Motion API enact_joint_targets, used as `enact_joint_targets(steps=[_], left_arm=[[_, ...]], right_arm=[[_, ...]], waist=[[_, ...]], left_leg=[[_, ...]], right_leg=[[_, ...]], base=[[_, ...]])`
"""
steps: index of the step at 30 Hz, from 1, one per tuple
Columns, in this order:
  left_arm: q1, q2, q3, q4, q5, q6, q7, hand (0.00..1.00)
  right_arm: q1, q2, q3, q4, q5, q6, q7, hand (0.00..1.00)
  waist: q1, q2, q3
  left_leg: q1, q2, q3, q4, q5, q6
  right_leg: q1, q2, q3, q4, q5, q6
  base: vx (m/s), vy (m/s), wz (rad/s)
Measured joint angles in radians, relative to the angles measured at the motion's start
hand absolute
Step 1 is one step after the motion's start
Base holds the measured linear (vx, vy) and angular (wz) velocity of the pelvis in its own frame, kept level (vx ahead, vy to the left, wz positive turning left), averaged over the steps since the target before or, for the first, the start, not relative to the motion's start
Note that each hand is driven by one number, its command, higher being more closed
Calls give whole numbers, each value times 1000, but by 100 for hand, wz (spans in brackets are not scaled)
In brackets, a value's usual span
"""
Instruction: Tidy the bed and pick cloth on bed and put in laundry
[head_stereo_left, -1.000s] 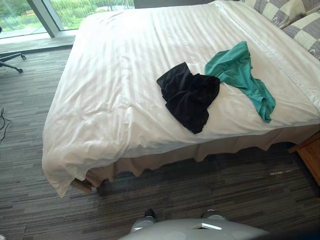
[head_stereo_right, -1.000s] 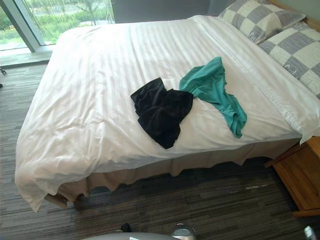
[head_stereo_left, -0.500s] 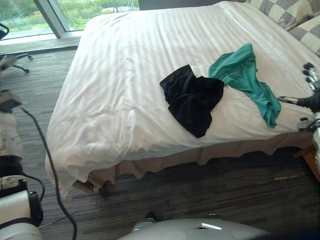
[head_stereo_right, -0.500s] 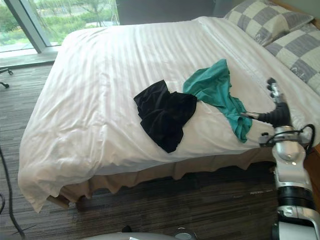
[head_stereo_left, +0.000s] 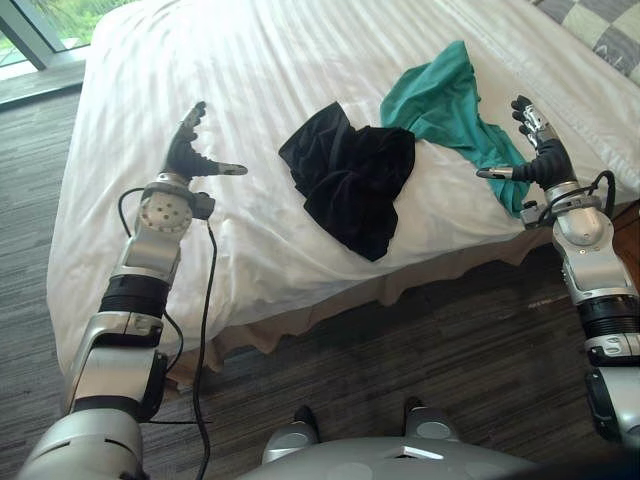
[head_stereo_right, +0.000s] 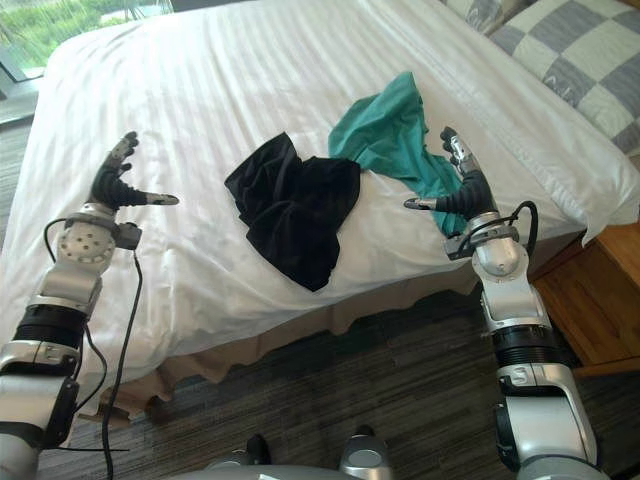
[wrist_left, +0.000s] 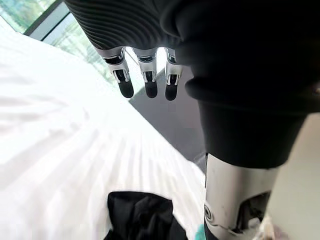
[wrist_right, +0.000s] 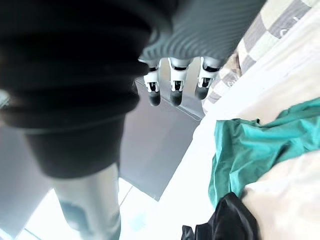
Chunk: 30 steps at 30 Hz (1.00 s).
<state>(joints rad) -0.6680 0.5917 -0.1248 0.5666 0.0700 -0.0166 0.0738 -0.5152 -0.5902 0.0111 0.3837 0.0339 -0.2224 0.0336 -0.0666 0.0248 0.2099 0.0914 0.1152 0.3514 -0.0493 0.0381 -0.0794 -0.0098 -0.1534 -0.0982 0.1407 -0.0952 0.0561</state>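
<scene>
Left hand (head_stereo_left: 186, 153) and right hand (head_stereo_left: 540, 152) hover above the bed's (head_stereo_left: 250, 60) near edge, fingers straight, spread, empty. Between them, on open white cover, lie 2 crumpled cloths: a black cloth (head_stereo_left: 350, 185) touching a teal cloth (head_stereo_left: 440, 100), its tail partly hidden behind the right hand. Checked pillows (head_stereo_right: 585, 50) are cut off.

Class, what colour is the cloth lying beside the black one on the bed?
Teal green. The teal cloth shows best in the right eye view.

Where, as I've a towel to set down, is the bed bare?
Bare duvet between the left hand and the black cloth, and beyond both cloths. Crowded where the black cloth meets the teal cloth, by the right hand.
</scene>
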Motion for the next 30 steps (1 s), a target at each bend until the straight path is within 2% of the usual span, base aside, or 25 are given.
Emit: enact_joint_targets(steps=[2,6,14,15,19,22,24,27,29,30], left_arm=[[-50,-34,-36,19,1,25,7,0],[-102,-63,-73,21,11,54,18,0],[-175,-102,-108,39,21,78,20,0],[-192,-117,-109,39,21,78,20,0],[-219,-147,-122,44,39,81,21,0],[-257,-154,-132,75,41,101,20,0],[-291,-154,-132,118,66,116,23,0],[-371,-162,-131,196,110,141,79,0],[-414,-171,-130,217,209,189,137,0],[-421,-174,-130,218,245,207,147,100]], right_arm=[[-11,1,0,-25,0,0,-1,0],[-51,1,-1,-41,16,0,-15,0],[-73,37,-6,-138,22,17,-27,0],[-72,42,-12,-160,22,22,-28,0],[-48,74,-39,-211,22,31,-29,0],[-47,74,-42,-236,26,31,-27,0],[-48,74,-43,-252,34,31,-17,0],[-53,74,-42,-261,43,34,0,0],[-55,74,-41,-289,58,38,17,0],[-58,75,-41,-301,61,39,24,0]], waist=[[0,8,37],[-9,6,80],[-38,17,162],[-50,16,170],[-61,10,200],[-81,9,237],[-83,2,242],[-93,-5,246],[-103,-9,248],[-105,-12,250]], left_leg=[[-14,5,17,2,0,0],[-65,6,28,20,0,0],[-130,11,76,45,-5,7],[-149,13,78,54,-9,13],[-171,26,106,75,-21,13],[-210,43,113,124,-35,14],[-248,57,136,152,-42,13],[-297,70,166,168,-43,13],[-323,78,193,176,-45,12],[-327,80,199,176,-45,11]], right_leg=[[-24,7,22,0,22,-3],[-79,9,54,0,44,-1],[-166,18,116,-1,73,7],[-184,19,122,-1,79,10],[-212,36,166,-18,109,9],[-239,45,183,-18,121,9],[-281,56,203,-16,134,7],[-346,69,229,-7,148,9],[-389,78,251,3,152,8],[-398,80,254,5,153,8]], base=[[-64,24,-17],[-94,24,-13],[-90,-4,-19],[-95,-5,-20],[-95,-10,-26],[-78,-29,-20],[-99,-57,-29],[-21,-47,-27],[7,-47,-27],[22,-51,-28]])
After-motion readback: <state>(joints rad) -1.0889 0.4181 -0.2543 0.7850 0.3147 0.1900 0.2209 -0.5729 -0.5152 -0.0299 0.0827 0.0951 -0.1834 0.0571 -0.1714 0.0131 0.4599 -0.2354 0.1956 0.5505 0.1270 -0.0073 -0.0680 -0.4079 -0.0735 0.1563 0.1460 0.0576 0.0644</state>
